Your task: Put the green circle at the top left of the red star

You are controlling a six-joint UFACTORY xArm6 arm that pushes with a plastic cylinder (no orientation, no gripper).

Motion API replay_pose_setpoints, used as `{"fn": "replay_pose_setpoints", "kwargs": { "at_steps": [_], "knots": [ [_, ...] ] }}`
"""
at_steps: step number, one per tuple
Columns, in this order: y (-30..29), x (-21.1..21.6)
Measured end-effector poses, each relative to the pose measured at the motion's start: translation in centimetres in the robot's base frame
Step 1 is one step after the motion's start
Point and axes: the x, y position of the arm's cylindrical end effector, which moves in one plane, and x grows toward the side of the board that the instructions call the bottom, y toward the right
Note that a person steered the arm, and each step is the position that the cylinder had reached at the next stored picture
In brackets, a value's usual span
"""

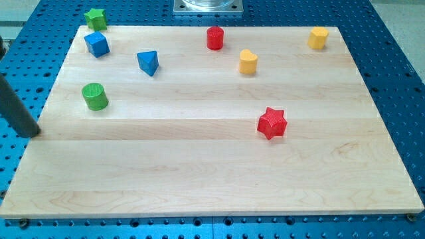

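My tip [31,133] sits at the board's left edge, a bare rod with no pincer to report, slanting in from the view's left. Green circle [95,96] lies near it, up-right, untouched. Red star [272,123] is well apart, right of centre. Task not started.

- My tip [32,135] sits at the board's [199,179] left edge, below-left of the green circle [95,96].
- Red star [271,123] lies well right.
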Motion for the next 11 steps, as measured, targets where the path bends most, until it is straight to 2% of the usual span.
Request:
{"fn": "replay_pose_setpoints", "kwargs": {
  "at_steps": [1,2,3,4,5,7,9,10,11],
  "knots": [
    [1.2,-6.1],
    [8.5,-6.4],
    [15.9,-4.5],
    [15.5,-4.2],
    [17.5,-3.8],
    [32.1,-3.0],
    [24.4,-8.4],
    [22.9,-11.3],
    [32.5,-9.5]
  ]
}}
